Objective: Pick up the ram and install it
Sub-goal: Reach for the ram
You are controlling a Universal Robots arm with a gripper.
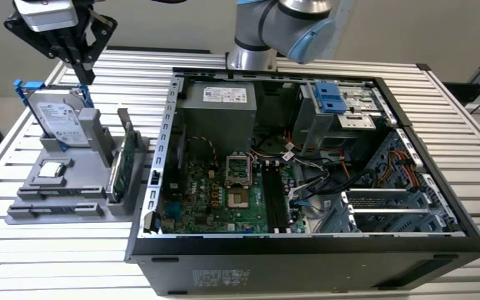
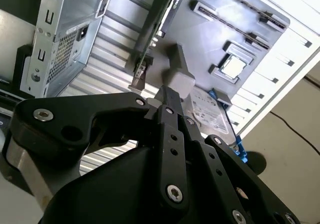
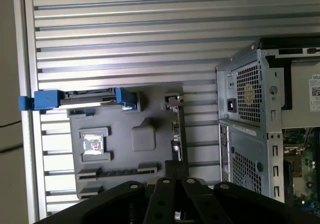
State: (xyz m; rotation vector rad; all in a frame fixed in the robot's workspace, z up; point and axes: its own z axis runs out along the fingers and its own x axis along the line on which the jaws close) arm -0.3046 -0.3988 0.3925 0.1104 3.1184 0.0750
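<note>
My gripper (image 1: 83, 79) hangs over the back left of the table, above the grey parts holder (image 1: 35, 209) and just behind the upright hard drive (image 1: 59, 119). In both wrist views its black fingers (image 2: 166, 96) (image 3: 176, 166) are pressed together with nothing between them. The ram is hidden in these views. Below the fingers stands an upright green card (image 3: 178, 131) with a metal bracket (image 3: 172, 101), set in the holder (image 3: 125, 154). In the open computer case (image 1: 152, 187), long black memory slots (image 1: 274, 197) run beside the processor socket.
The holder also carries a square silver processor chip (image 1: 52, 169) (image 3: 92, 144) and long narrow slots (image 3: 117, 171). The hard drive has blue clips (image 3: 47, 100). The robot's base (image 1: 252, 37) stands behind the case. The slatted table (image 1: 48, 250) surrounds everything.
</note>
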